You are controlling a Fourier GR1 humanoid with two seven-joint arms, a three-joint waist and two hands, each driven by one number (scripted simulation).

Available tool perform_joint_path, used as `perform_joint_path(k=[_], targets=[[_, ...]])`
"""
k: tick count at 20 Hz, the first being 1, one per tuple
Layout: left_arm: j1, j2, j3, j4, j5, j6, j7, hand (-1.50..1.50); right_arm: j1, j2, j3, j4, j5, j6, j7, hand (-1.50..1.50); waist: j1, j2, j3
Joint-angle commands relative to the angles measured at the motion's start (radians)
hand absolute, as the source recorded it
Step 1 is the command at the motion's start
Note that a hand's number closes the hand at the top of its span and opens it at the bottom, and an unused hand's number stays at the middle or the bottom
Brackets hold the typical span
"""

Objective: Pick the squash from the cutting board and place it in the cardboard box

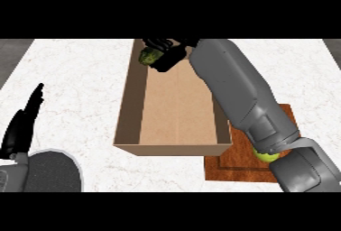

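At twelve o'clock, over the far end of the cardboard box (177, 108), your right hand (166, 50) is gripping the squash (147, 57); at eight o'clock your left hand (23, 122) is resting open.

Inspection for markings: no text, label, brand, number or sign can be read anywhere. The long open brown cardboard box (173, 150) shows plain, unprinted walls and floor. The white marbled surface (80, 90) and the reddish-brown wooden cutting board (230, 169) carry no lettering either.
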Motion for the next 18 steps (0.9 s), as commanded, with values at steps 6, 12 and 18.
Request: perform_joint_path(k=[6, 12, 18], targets=[[-0.038, -0.071, -0.073, 0.009, -0.065, 0.044, 0.004, 0.0, -0.014, 0.033, 0.16, 0.108, -0.131, -0.108, 0.161, -1.5, 0.047, 0.008, -0.001], [-0.097, -0.015, -0.023, 0.046, -0.015, -0.021, 0.013, 0.0, 0.064, 0.034, 0.224, 0.131, -0.223, -0.111, 0.125, -1.5, 0.056, 0.014, -0.001], [-0.015, -0.004, 0.0, 0.032, -0.001, -0.025, -0.044, 0.0, 0.032, 0.034, 0.197, 0.073, -0.373, -0.149, 0.105, -1.5, 0.061, 0.011, 0.0]])
